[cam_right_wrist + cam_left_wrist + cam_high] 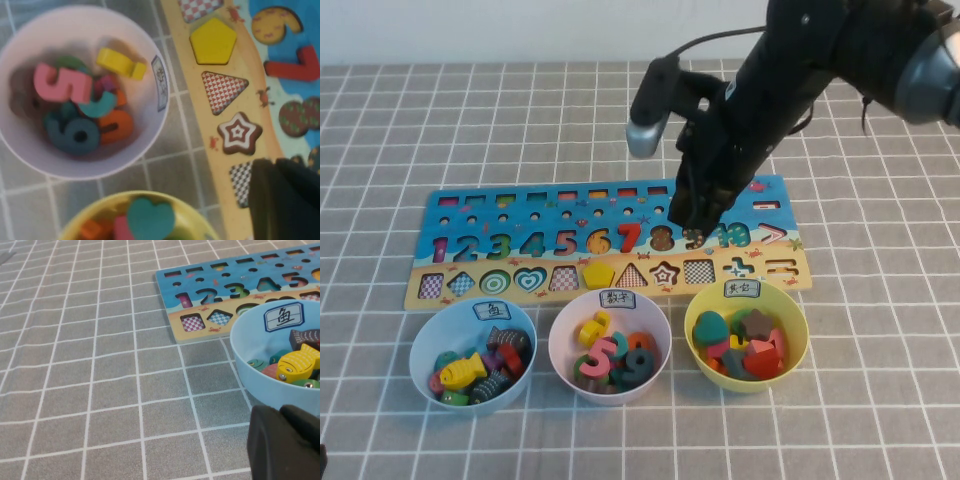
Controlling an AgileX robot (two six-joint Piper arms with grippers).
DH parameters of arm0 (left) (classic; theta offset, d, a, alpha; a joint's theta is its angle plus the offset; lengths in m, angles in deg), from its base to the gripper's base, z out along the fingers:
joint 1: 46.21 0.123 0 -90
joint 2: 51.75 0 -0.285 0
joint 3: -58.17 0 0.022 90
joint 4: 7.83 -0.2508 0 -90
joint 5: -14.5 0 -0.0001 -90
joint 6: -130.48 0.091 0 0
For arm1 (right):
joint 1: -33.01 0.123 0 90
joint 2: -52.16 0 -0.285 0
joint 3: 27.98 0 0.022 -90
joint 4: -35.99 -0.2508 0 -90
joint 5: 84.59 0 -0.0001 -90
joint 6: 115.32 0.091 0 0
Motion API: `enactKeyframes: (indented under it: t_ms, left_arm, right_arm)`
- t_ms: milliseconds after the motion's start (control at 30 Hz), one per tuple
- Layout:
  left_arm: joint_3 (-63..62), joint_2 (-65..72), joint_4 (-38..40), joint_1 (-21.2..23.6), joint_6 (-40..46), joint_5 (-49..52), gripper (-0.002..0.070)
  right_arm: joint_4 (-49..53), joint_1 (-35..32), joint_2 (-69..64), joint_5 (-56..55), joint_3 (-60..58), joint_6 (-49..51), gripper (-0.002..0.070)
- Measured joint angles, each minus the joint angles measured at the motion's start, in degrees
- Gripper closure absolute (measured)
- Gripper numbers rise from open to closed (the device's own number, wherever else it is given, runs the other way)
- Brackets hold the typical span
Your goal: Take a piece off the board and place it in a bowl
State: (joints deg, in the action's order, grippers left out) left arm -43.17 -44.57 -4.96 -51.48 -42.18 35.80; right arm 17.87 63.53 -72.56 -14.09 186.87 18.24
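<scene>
The right gripper, jaws shut and empty, hovers right of the red 7; descending there misses it.

The left gripper is parked by the table's near-left corner; its opening is unclear.

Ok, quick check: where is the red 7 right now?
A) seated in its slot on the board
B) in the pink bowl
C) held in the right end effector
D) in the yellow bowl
A: the red 7 sits on the board between the orange 6 and the 8 cut-out, while the right end effector, shut and empty, hovers further along near the 9.
</scene>
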Motion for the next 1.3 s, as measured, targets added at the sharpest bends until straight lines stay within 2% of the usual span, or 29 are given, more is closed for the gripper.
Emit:
enactKeyframes:
  t_ms: [133,233,367,433,533,767,967,1300]
  left_arm:
    - [0.0,0.0,0.0,0.0,0.0,0.0,0.0676]
    - [0.0,0.0,0.0,0.0,0.0,0.0,0.0676]
    - [0.0,0.0,0.0,0.0,0.0,0.0,0.0676]
    - [0.0,0.0,0.0,0.0,0.0,0.0,0.0676]
    - [0.0,0.0,0.0,0.0,0.0,0.0,0.0676]
    - [0.0,0.0,0.0,0.0,0.0,0.0,0.0676]
    - [0.0,0.0,0.0,0.0,0.0,0.0,0.0676]
    - [0.0,0.0,0.0,0.0,0.0,0.0,0.0676]
  right_arm:
    - [-0.3,0.0,-2.5,0.1,1.6,-11.8,0.0676]
    - [-0.6,0.0,-4.5,0.1,3.2,-16.3,0.0625]
    - [-1.4,0.0,-7.6,0.1,6.2,-18.7,0.0496]
    - [-1.6,0.0,-10.1,0.1,8.4,-19.3,0.0404]
    - [-1.6,0.0,-13.3,0.1,11.7,-19.5,0.0335]
    - [-2.8,0.4,-19.6,0.1,20.5,-19.6,0.0294]
    - [-3.5,0.5,-23.2,0.1,23.7,-19.6,0.0225]
    - [-3.7,0.5,-24.6,-2.7,24.3,-19.6,0.0214]
